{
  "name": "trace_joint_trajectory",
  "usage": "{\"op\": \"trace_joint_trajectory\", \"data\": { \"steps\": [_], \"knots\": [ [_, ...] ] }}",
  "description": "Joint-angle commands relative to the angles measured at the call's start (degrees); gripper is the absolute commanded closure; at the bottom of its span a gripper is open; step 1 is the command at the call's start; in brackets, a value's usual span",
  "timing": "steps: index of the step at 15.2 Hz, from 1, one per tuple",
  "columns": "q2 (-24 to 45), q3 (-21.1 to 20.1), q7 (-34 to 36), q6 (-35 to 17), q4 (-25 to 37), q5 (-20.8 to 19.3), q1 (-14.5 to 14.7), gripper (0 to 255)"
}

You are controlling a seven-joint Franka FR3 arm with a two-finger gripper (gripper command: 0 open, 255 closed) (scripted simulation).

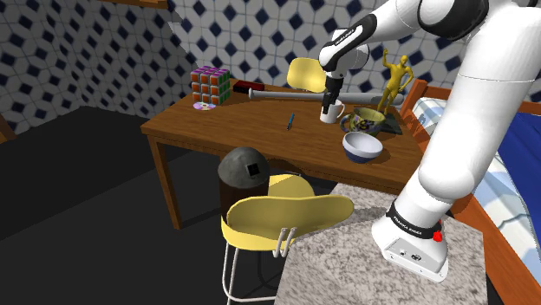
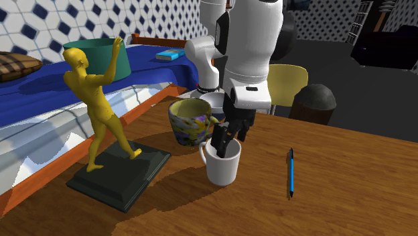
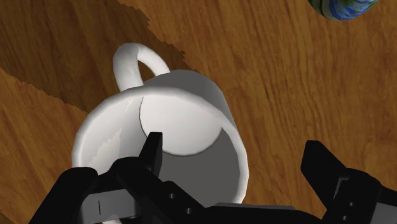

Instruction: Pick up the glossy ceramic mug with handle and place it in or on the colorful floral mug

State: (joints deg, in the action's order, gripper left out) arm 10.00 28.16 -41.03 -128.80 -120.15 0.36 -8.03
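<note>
A plain white mug is seen upright on the wooden bench, just beside the upright, multicoloured floral mug.

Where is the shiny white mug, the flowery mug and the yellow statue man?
Shiny white mug with handle (image 2: 224, 170): second exterior view, front wall.
Colourful floral mug (image 2: 189, 129): second exterior view, painted side.
Yellow human figurine (image 2: 96, 94): second exterior view, torso.

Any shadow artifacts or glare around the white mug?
Wrist view: a hard shadow with a jagged, stair-stepped edge crosses the table by the mug handle; no strong glare on the mug. Second exterior view: dark shadow runs from the statue base to the mug.
</note>
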Motion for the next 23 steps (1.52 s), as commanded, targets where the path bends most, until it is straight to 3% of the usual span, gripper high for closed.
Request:
{"op": "trace_joint_trajectory", "data": {
  "steps": [1, 2, 11, 23],
  "knots": [
    [0.00, 0.00, 0.00, 0.00, 0.00, 0.00, 0.00, 0],
    [0.00, 0.00, 0.00, 0.00, 0.00, 0.00, 0.00, 255],
    [0.01, 0.00, 0.00, -0.01, 0.00, 0.00, 0.00, 255],
    [-4.79, 0.40, 1.34, 8.61, 4.34, -2.59, 0.65, 255]
  ]
}}
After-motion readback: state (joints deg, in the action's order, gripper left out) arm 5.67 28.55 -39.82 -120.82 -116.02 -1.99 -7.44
